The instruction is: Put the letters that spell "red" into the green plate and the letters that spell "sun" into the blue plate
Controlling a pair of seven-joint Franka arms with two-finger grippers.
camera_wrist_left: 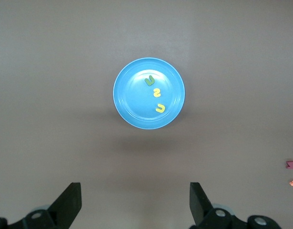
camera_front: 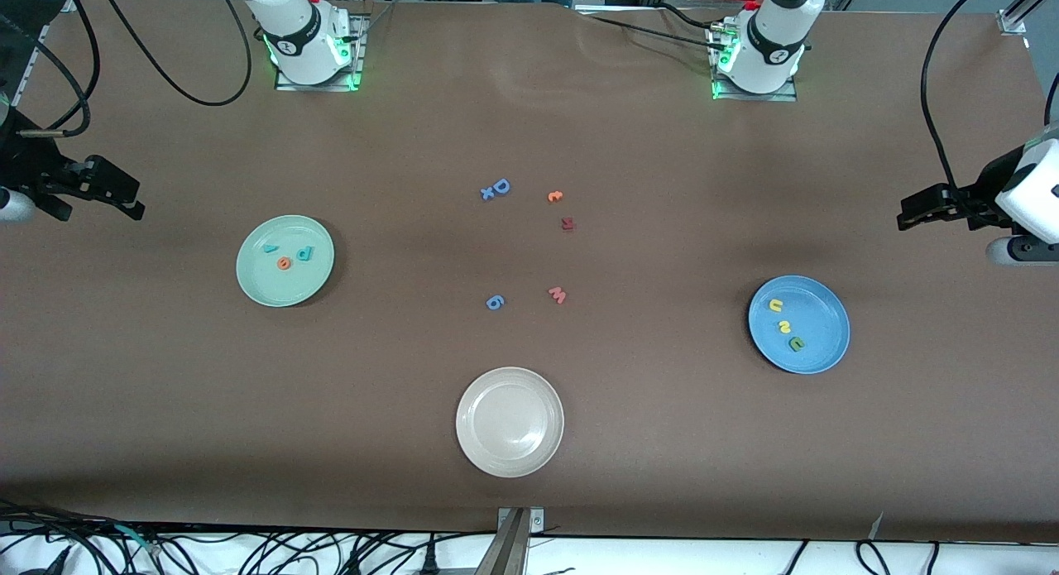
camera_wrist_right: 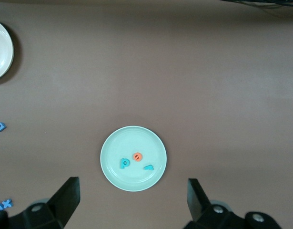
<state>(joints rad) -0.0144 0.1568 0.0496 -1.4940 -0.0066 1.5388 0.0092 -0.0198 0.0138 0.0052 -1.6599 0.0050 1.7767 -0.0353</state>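
Risk is slight: teal r (camera_front: 270, 247), orange e (camera_front: 284, 263), teal d (camera_front: 305, 253) lie in the green plate (camera_front: 250, 281) at nine o'clock, s-u-n (camera_front: 784, 326) in the blue plate (camera_front: 819, 356) at three o'clock, so only the left gripper (camera_wrist_left: 135, 205) or right gripper (camera_wrist_right: 133, 202), jaws wide open and empty, sweeping low could scatter them.

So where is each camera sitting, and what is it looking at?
Front view: high up across the table, facing both robot bases; it shows both arms, the green plate, the blue plate and the beige plate.
Left wrist view: on the left arm, looking straight down at the blue plate; the open left gripper shows.
Right wrist view: on the right arm, looking down at the green plate; the open right gripper shows.
Shared: front and left wrist views both show the yellow "s".
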